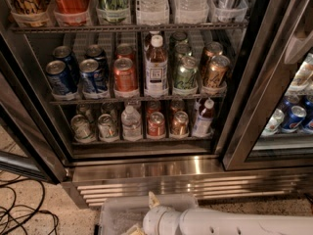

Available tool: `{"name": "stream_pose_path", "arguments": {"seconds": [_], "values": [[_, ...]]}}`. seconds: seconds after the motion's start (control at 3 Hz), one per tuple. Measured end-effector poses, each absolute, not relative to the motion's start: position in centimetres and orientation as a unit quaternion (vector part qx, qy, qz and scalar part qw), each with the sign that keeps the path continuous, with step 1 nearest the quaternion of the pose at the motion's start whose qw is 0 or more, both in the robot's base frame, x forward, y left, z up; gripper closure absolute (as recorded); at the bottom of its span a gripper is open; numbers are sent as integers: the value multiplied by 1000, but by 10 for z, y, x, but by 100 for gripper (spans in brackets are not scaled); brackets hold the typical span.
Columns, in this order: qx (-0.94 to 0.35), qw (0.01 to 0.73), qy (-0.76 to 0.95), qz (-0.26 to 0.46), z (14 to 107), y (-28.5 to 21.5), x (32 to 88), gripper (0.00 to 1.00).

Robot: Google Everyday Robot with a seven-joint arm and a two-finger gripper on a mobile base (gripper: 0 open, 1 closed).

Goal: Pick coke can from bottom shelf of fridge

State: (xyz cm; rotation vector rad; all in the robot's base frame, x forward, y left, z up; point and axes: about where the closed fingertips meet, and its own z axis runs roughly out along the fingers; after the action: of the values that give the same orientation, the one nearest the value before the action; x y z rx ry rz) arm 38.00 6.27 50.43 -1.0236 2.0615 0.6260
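The coke can is red with a silver lid and stands at the front of the bottom shelf, in the middle lane. A copper-orange can is to its right and a water bottle to its left. Green-and-silver cans stand further left. The fridge stands open, with a steel frame and a louvred base. My white arm reaches in from the bottom right. My gripper is at its left end, low in front of the base and well below the can.
The middle shelf holds blue cans, a red-orange can, a tea bottle, and green and gold cans. The open door frame angles out at left. A closed glass door is at right. A clear bin and cables lie on the floor.
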Motion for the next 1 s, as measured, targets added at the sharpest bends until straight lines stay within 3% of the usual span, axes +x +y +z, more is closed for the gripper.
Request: {"name": "stream_pose_path", "arguments": {"seconds": [0.33, 1.0], "values": [[-380, 401, 800, 235, 503, 63, 377, 0], [-351, 583, 714, 167, 555, 84, 361, 0]]}}
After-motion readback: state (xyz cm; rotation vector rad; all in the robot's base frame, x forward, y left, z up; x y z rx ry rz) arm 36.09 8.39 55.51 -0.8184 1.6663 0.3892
